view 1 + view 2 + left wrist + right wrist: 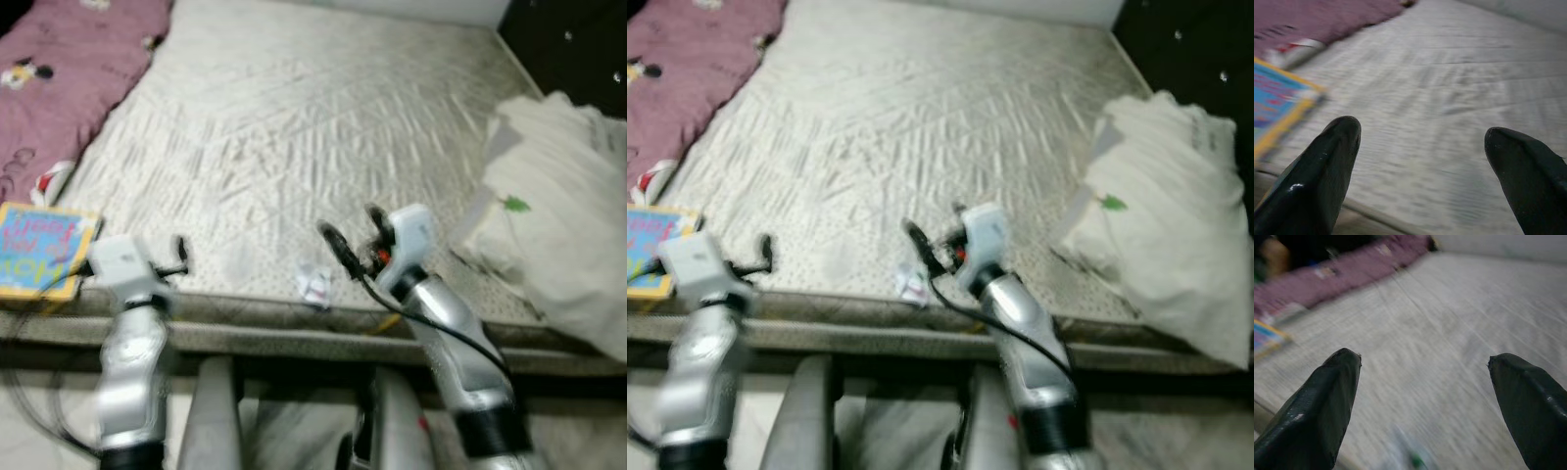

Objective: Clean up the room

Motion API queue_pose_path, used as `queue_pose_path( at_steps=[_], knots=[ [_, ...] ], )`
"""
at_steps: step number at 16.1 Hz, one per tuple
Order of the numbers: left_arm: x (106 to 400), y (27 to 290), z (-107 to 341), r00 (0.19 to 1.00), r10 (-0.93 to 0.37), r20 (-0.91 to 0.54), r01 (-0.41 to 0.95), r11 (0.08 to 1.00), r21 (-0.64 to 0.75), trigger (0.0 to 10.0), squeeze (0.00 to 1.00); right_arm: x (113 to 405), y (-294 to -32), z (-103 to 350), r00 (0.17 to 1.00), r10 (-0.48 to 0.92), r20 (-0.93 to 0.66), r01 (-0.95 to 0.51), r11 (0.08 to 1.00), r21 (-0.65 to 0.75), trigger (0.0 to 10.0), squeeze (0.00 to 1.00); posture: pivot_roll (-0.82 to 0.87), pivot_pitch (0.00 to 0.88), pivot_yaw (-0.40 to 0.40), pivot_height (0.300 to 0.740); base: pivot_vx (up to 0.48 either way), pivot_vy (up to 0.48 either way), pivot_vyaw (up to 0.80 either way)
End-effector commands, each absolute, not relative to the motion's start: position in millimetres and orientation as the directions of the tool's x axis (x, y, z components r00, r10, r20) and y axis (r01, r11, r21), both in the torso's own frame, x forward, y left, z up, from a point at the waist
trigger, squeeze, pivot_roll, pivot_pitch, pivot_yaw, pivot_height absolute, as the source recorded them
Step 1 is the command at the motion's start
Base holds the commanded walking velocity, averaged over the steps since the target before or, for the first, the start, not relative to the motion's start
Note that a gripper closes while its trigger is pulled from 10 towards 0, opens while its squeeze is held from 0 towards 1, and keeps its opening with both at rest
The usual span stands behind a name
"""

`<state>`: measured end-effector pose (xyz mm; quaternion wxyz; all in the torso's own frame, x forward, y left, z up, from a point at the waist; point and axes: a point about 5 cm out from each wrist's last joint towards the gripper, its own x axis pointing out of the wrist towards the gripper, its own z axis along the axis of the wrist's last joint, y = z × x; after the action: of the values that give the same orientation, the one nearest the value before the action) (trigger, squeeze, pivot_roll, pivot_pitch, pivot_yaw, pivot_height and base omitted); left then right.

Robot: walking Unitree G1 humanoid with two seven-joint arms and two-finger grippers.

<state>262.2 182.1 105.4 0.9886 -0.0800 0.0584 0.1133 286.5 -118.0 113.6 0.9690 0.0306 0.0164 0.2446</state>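
Right gripper [351, 233] fingers spread, empty.

Bare quilted mattress [323, 117] carries book [39, 250], wrapper [315, 286], white bedding [563, 235].

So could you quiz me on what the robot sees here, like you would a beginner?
1. True or false: both grippers are open and hold nothing.
2. Which lies nearest the right gripper? A) the colourful book B) the small wrapper C) the pink blanket
3. Fill in: the white bundle of bedding lies at the mattress's ____ edge, by the robot's own sides.

Key
1. True: the left gripper and the right one both have their fingers spread over bare mattress.
2. B
3. right
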Motion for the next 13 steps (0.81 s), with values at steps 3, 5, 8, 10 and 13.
queue_pose_path(
  at_steps=[3, 5, 8, 10, 13],
  knots=[
    [262, 182, 105, 0.965, 0.217, -0.148, -0.237, 0.963, -0.131, 10.0, 0.0, 288, -121, 117, 0.882, 0.471, -0.008, -0.47, 0.88, 0.072, 10.0, 0.0, 0.05, 0.061, -0.103, 0.542, 0.0, 0.0, 0.0],
    [261, 184, 103, 0.955, 0.242, -0.168, -0.262, 0.959, -0.109, 10.0, 0.0, 288, -117, 113, 0.858, 0.512, -0.054, -0.506, 0.858, 0.093, 10.0, 0.0, 0.06, 0.063, -0.103, 0.522, 0.0, 0.0, 0.0],
    [257, 186, 102, 0.946, 0.268, -0.181, -0.287, 0.954, -0.089, 10.0, 0.0, 301, -114, 111, 0.806, 0.584, -0.101, -0.581, 0.812, 0.056, 10.0, 0.0, 0.07, 0.069, -0.107, 0.522, 0.0, 0.0, 0.0],
    [254, 189, 103, 0.943, 0.279, -0.183, -0.298, 0.951, -0.087, 10.0, 0.0, 309, -112, 113, 0.793, 0.6, -0.106, -0.603, 0.798, 0.009, 10.0, 0.0, 0.1, 0.075, -0.111, 0.522, 0.0, 0.0, 0.0],
    [250, 191, 104, 0.936, 0.295, -0.191, -0.314, 0.946, -0.078, 10.0, 0.0, 314, -105, 111, 0.761, 0.637, -0.123, -0.643, 0.765, -0.012, 10.0, 0.0, 0.12, 0.083, -0.113, 0.522, 0.0, 0.0, 0.79]
  ],
)
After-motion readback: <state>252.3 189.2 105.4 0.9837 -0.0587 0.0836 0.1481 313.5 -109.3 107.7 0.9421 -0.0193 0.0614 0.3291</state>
